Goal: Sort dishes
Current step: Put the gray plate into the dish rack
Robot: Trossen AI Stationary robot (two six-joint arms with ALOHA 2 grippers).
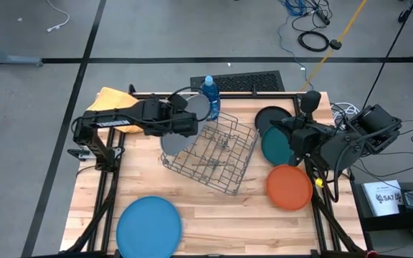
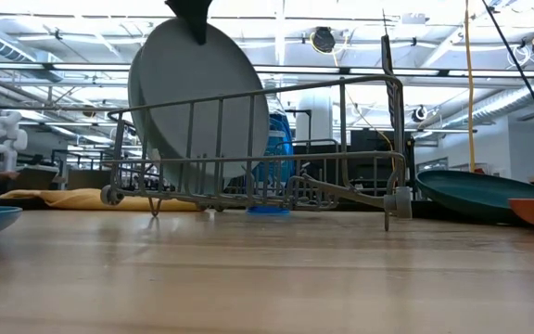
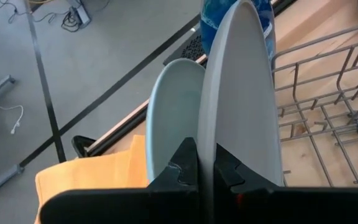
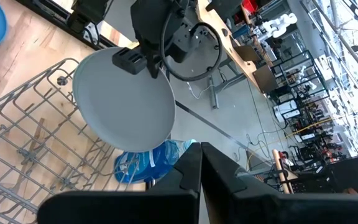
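Observation:
A grey plate (image 2: pixel 197 102) stands on edge, tilted, at the left end of the wire rack (image 1: pixel 214 154), with my left gripper (image 3: pixel 207 168) shut on its top rim. A light blue plate (image 3: pixel 173 118) stands on edge, tilted, right beside it. The blue plate (image 1: pixel 149 226) lies at the near left. The black (image 1: pixel 271 116), dark teal (image 1: pixel 277 147) and orange (image 1: pixel 289 186) plates lie on the right. My right gripper (image 4: pixel 199 165) hovers shut above the teal plate, holding nothing. My left gripper pinches the grey plate's upper rim (image 3: pixel 211 146) between its two fingers, one finger on each face. The fingers slant down from the table's left. The plate hangs below them on edge, tilted, its lower part behind the rack's wires (image 2: pixel 202 176). I cannot tell whether it rests on the rack.
A blue bottle (image 1: pixel 210 97) stands at the far edge behind the rack. A folded yellow cloth (image 1: pixel 113 100) lies at the far left corner. Bare wood shows between the rack and the near edge (image 1: pixel 228 222).

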